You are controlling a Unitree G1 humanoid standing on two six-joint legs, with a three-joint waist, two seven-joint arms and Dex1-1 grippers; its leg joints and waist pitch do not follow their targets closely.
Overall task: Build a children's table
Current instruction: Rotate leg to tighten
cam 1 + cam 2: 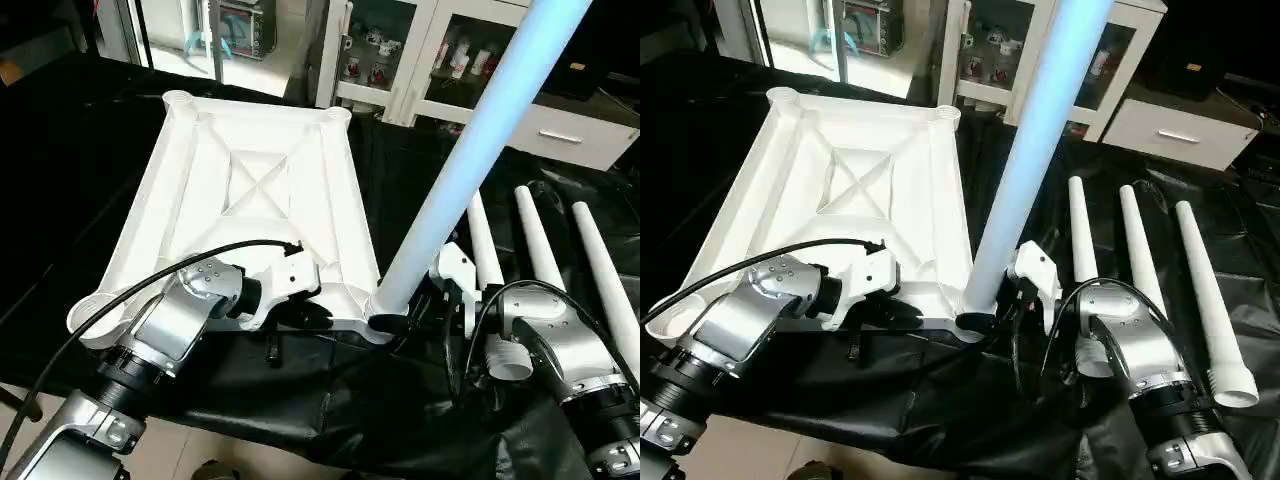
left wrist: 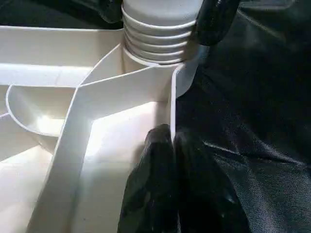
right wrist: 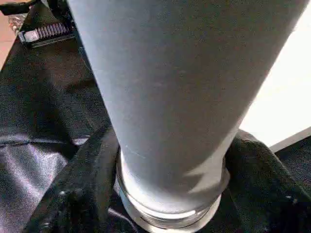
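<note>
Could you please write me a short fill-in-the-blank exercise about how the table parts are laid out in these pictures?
1. The tabletop lies with its ribbed ___ facing up.
2. One leg stands in the tabletop's near ___ corner socket.
3. ___ spare legs lie on the black cloth.
4. The left gripper pinches the tabletop's ___.

Missing words: underside; right; three; rim
</note>
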